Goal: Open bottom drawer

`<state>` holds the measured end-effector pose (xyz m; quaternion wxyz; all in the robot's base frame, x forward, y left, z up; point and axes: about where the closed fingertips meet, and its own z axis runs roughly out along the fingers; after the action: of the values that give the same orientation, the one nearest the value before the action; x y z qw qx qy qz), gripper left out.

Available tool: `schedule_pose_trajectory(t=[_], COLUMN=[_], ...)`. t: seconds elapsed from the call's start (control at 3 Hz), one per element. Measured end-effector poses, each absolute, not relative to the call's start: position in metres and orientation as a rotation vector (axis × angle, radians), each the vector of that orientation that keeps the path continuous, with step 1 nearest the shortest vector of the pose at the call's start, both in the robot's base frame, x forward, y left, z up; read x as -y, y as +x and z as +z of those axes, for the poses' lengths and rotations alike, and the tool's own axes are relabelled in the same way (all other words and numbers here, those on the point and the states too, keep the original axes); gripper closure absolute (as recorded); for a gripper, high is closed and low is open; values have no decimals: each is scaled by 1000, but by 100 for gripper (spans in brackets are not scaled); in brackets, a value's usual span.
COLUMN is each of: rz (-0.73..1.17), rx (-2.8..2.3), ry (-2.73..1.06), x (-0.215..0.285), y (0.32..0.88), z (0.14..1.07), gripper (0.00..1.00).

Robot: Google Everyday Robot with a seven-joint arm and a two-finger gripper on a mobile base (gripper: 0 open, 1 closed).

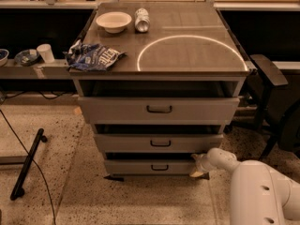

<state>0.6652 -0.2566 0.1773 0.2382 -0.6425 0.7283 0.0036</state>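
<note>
White robot arm, cut off at the lower right edge, reaches toward 9 o'clock. Its gripper lies at the right end of the narrow grey metal bottom drawer, at 3 o'clock from the drawer's dark loop handle. The gripper is partly spread. Three grey drawer fronts are stacked, the bottom drawer lowest. On the cabinet top are one white bowl, one can and one blue crumpled bag.

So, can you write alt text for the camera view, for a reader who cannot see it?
At the lower right is a white robot arm, its tool at the right end of the bottom drawer, away from the handle at its centre. The grey cabinet has three drawers; a bowl, a can and a bag are on top.
</note>
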Motion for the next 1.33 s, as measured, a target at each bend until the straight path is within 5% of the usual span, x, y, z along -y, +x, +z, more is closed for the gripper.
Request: schedule_pose_trajectory(t=[1.33], rz=[76], rx=[-2043], ry=[-1843], x=[244], y=[622], z=[159], gripper=[36])
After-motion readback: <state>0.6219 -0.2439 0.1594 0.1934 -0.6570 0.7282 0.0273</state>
